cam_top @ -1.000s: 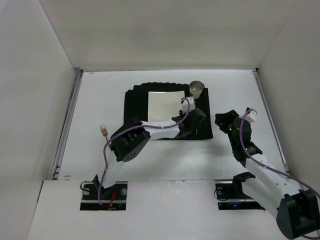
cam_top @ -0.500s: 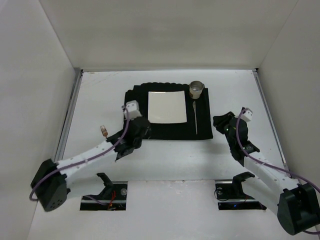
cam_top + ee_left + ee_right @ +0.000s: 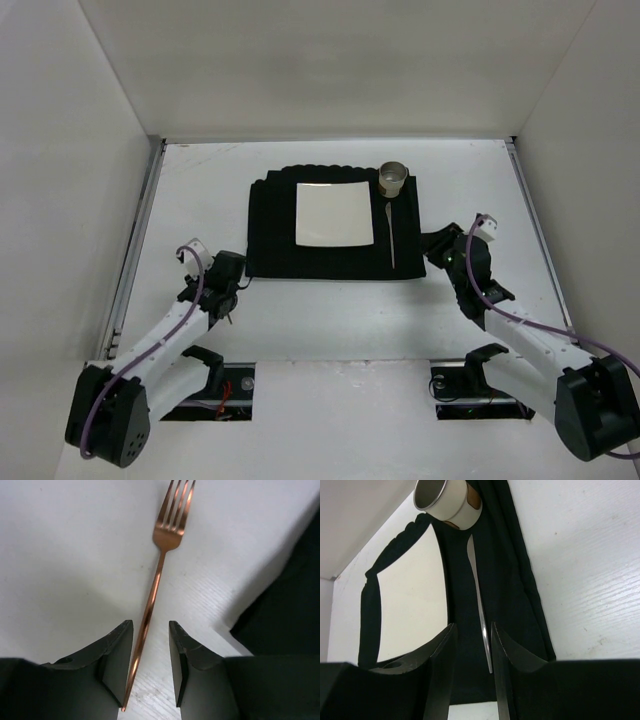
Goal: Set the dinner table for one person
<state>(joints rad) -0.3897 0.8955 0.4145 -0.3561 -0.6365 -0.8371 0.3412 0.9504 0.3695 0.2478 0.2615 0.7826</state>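
Observation:
The copper fork [image 3: 159, 565] lies on the white dinner table [image 3: 330, 310], left of the black placemat [image 3: 272, 225]. My left gripper [image 3: 150, 665] is open, low over the fork. The handle runs between its fingers, close to the left finger [image 3: 117, 655]. In the top view the left gripper [image 3: 225, 285] hides most of the fork. On the placemat are a white square plate [image 3: 334, 213], a silver knife [image 3: 390, 235] and a cup [image 3: 393, 178]. My right gripper [image 3: 440, 250] is open and empty at the placemat's right near corner, facing the knife [image 3: 480, 605].
Metal rails [image 3: 135, 250] run along the table's side edges and white walls [image 3: 60, 180] enclose it. The placemat's corner [image 3: 285, 605] lies just right of my left gripper. Both arm bases [image 3: 480, 385] sit at the near edge.
My left arm swung from over the placemat's right side across to the left and came down over the fork. My right gripper shifted slightly toward the placemat.

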